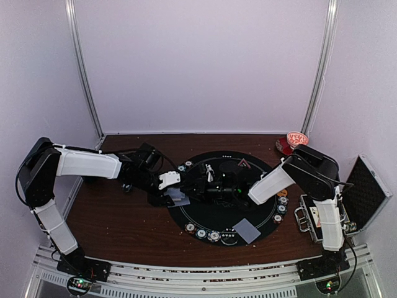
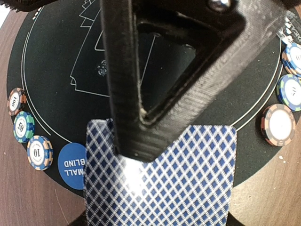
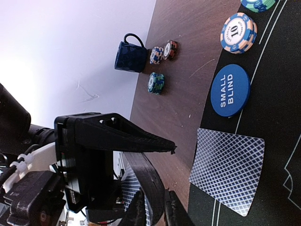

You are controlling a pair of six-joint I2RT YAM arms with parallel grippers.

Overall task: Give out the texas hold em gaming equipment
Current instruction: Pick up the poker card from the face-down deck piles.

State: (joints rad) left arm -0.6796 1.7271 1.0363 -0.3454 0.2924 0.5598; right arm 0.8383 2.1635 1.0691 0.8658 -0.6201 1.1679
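Striped poker chips (image 1: 201, 233), one blue diamond-backed card (image 1: 247, 231) laid at black round mat (image 1: 205, 214) near edge; left gripper (image 1: 177, 189) grips deck; right gripper (image 1: 224, 186) jaws unclear; dealing unfinished.

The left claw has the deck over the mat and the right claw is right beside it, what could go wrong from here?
One: the right claw sits very close to the left claw in the overhead view, so they could bump. Two: the deck looks like a loose stack; a pull might drag out several cards. Three: a dropped card could cover the SMALL BLIND disc or nudge the chips beside it.
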